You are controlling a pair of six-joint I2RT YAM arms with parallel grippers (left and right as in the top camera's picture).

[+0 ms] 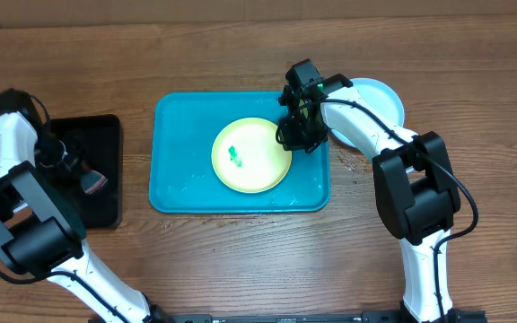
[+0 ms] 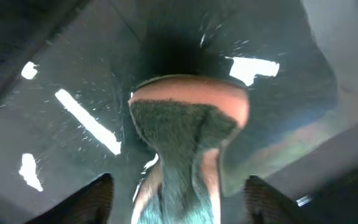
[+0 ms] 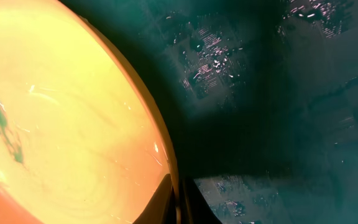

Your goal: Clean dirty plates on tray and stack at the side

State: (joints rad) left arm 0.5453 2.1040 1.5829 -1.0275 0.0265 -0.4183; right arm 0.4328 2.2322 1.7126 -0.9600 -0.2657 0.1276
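A yellow-green plate [image 1: 254, 166] with a green smear [image 1: 233, 157] lies in the teal-blue tray [image 1: 176, 121]. My right gripper [image 1: 296, 135] is shut on the plate's right rim; in the right wrist view the fingers [image 3: 179, 199] pinch the plate's edge [image 3: 73, 124] above the wet tray floor [image 3: 278, 93]. A pale cyan plate [image 1: 381, 97] lies on the table right of the tray, partly hidden by the right arm. The white plate is not visible. My left gripper [image 1: 70, 166] is open over a sponge [image 2: 185, 124], its fingers wide apart on either side [image 2: 179, 208].
A black tray [image 1: 106, 135] stands left of the teal tray and holds the orange and dark green sponge [image 1: 92, 182]; its wet floor shows in the left wrist view [image 2: 73, 68]. Bare wooden table [image 1: 258, 260] lies in front of both trays.
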